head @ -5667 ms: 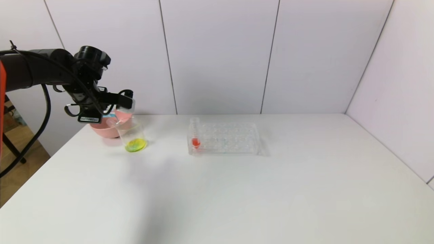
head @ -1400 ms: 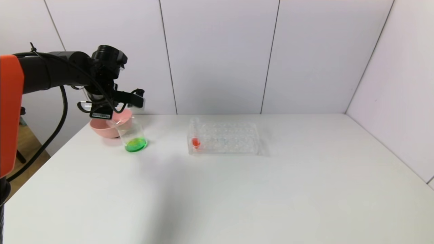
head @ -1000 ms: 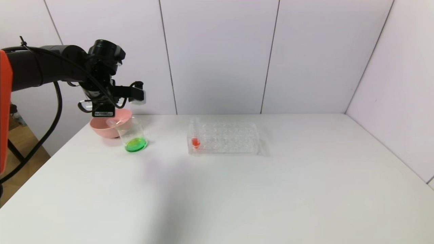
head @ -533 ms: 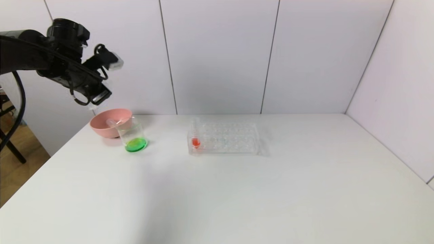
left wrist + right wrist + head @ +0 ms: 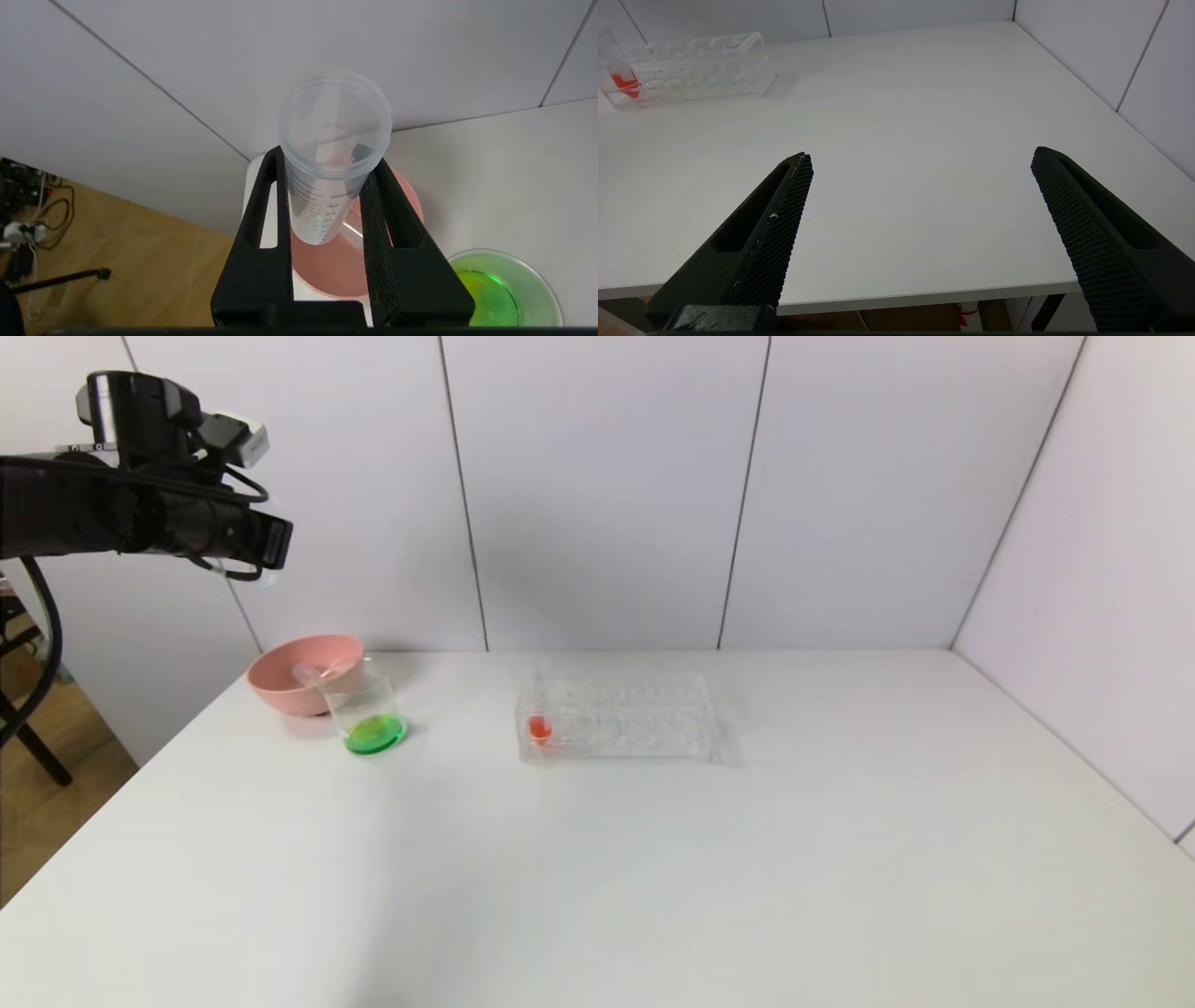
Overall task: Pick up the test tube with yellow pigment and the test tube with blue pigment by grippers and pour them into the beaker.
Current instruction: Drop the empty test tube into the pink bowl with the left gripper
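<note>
High above the pink bowl [image 5: 280, 693], my left gripper [image 5: 274, 543] [image 5: 327, 158] is shut on a clear graduated test tube [image 5: 334, 135]. That tube looks empty and shows no colour; going by the earlier pour it is the test tube with blue pigment. The beaker [image 5: 371, 714] [image 5: 500, 289] stands beside the bowl with green liquid at its bottom. A second clear tube [image 5: 310, 671], without visible colour, lies in the bowl; I cannot tell if it is the yellow one. Over the table's near edge my right gripper [image 5: 922, 156] is open and empty.
A clear many-holed rack [image 5: 624, 719] [image 5: 696, 65] stands mid-table with a red-tipped tube [image 5: 538, 726] [image 5: 623, 83] at its left end. White wall panels close the back and right side. The table's left edge drops to a wooden floor [image 5: 117, 275].
The left arm lifted up and to the left, away from the beaker, carrying the tube with it. The beaker's liquid went from yellow to green. The right arm stayed put.
</note>
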Tool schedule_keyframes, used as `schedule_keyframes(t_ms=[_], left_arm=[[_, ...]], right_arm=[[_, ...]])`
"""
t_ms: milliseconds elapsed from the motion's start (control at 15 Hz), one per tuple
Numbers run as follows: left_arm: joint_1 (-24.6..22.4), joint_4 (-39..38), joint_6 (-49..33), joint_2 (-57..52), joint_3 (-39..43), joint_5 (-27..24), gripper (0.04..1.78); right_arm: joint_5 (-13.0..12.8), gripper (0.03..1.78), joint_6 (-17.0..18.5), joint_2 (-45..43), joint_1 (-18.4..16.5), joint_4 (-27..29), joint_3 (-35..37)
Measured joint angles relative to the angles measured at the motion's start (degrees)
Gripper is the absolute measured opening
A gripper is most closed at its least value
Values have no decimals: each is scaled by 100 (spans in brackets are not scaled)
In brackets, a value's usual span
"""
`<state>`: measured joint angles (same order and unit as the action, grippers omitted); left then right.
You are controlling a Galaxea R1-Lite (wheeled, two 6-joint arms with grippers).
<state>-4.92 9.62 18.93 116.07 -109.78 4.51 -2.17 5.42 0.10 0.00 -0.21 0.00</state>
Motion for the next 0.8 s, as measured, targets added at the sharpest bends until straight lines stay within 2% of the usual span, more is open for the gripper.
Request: schedule_keyframes(t_ms=[200,467,800], left_arm=[[-33,-34,-778,-2,446,-9,44],[-232,-455,-1143,-5,1215,-30,44],[-450,-2656,-1337,210,2331,-135,44]], right_arm=[[-2,171,0,0,0,2,0],[-2,171,0,1,0,2,0],[-2,171,0,0,0,0,0]])
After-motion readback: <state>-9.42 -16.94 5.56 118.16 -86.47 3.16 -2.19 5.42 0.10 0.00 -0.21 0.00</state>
